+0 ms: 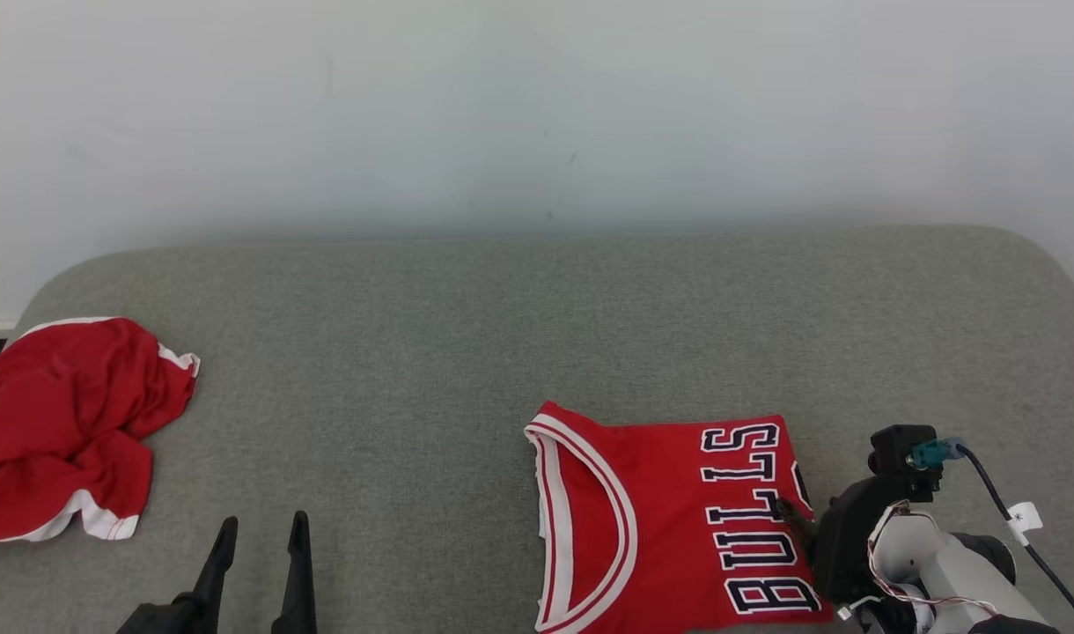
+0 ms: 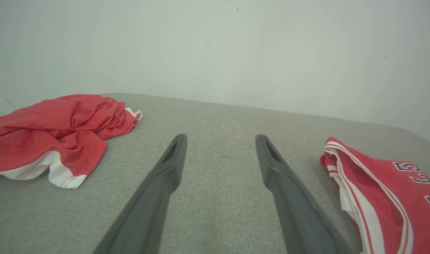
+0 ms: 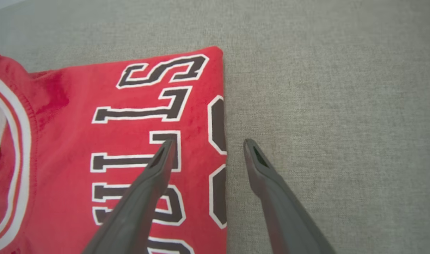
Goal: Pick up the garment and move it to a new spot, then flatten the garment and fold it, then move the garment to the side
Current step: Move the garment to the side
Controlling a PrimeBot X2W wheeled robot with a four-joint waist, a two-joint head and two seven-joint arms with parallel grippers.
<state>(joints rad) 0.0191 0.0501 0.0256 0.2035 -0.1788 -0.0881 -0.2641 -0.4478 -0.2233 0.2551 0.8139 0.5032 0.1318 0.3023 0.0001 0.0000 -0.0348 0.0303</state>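
My left end effector (image 2: 221, 137) stood wide, its 2 long dark fingers apart over the grey fabric-covered table (image 1: 414, 352), and it held nothing. My right end effector (image 3: 209, 143) was wide too and gripped nothing. 1 of its fingers was over the black-and-white lettering of the folded red basketball jersey (image 1: 669, 519). The other was over the bare table just beside the jersey's folded edge, so the edge ran between them. Whether the fingers touched the cloth, I could not tell. The jersey lay flat on the near right part of the table, with its white-trimmed neck opening turned toward my left. A crumpled red garment with white trim (image 1: 62, 423) lay at the left edge of the table, well apart from the jersey. Behind the table stood a plain pale wall (image 1: 537, 106).
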